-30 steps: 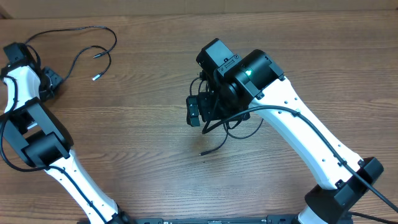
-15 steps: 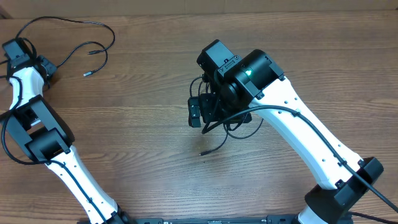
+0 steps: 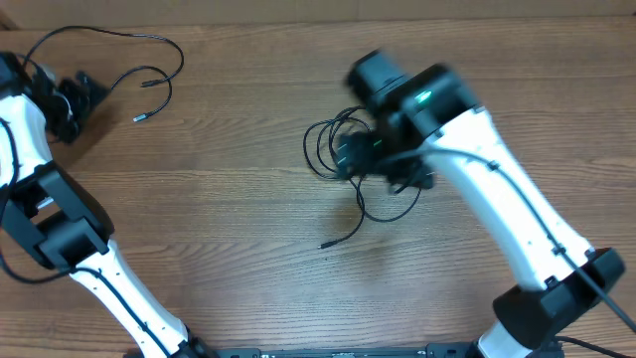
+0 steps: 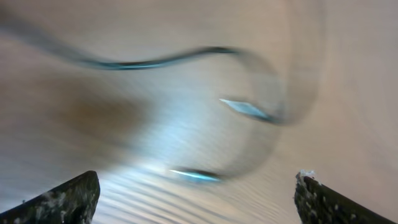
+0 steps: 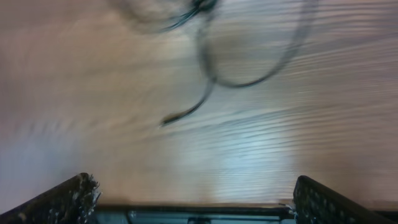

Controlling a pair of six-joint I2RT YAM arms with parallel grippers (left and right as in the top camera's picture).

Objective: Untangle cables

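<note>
Two white-and-black jointed robot arms, left arm [image 3: 22, 134] and right arm [image 3: 497, 199], stood at one brown wooden surface [image 3: 229, 229]. Thin black flexible cables lay in two groups: one loose strand [image 3: 171, 42] and one tangled bundle [image 3: 336, 149], its cord count unclear.

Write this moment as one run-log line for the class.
left gripper open, empty | right gripper open, at tangled bundle | loose cable lying apart, upper left

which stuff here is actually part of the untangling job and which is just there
Part of the job:
- loose cable, upper left
- tangled cable bundle, centre, by the right arm

Just there:
- thick black cord running along the right arm
- wooden table
</note>
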